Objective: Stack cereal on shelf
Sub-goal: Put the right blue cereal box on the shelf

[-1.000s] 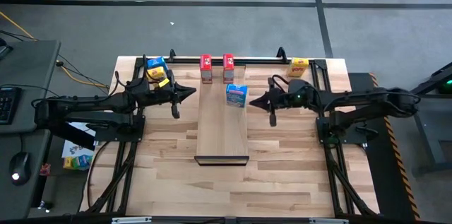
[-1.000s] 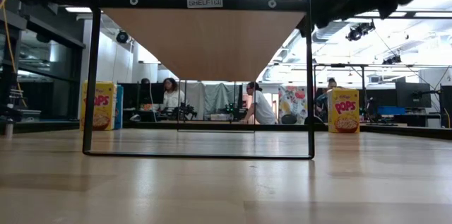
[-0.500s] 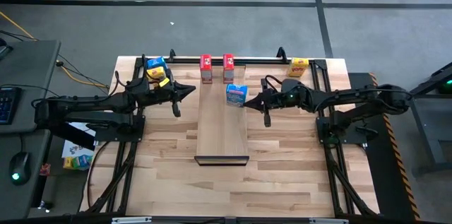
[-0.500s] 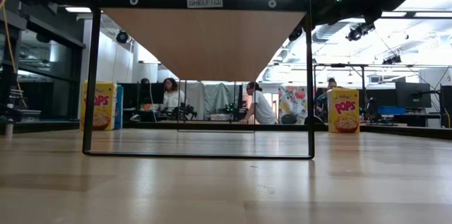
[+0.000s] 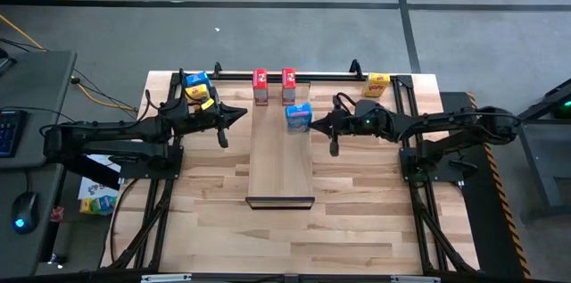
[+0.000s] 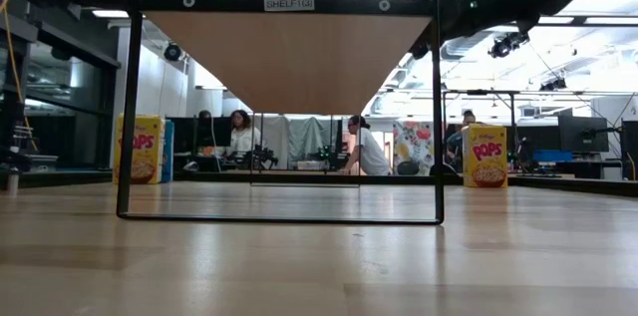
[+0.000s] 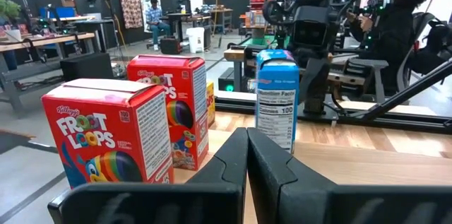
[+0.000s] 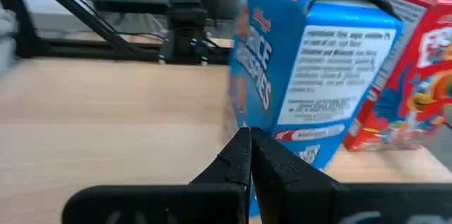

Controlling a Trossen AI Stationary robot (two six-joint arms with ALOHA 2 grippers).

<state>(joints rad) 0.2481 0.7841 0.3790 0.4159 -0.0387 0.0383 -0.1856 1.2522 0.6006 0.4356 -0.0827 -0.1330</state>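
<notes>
High view: right gripper [image 5: 313, 126], jaws clenched empty, sits against the blue box [image 5: 299, 118] on the shelf [image 5: 280, 171]. Nudge slowly, low on the box, so it doesn't tip. Left gripper [image 5: 243, 115] waits clenched too.

This is a robotics lab or shared research workspace, not a home or shop. The butcher-block table [image 5: 214, 220] sits on a grey concrete floor [image 5: 268, 15] crossed by dark tape lines, with black metal framing bolted around its edges and two arms mounted on it. Beside it stands a desk with a keyboard [image 5: 7, 131] and a mouse [image 5: 25, 210], and a yellow cable [image 5: 89, 87] trails across the floor. Beyond the table, the low view shows a large open room with ceiling strip lights, more workbenches, monitors [image 6: 583, 134] and seated people [image 6: 239, 135] at work. The left wrist view shows further benches, equipment racks and another seated person [image 7: 392, 22].
</notes>
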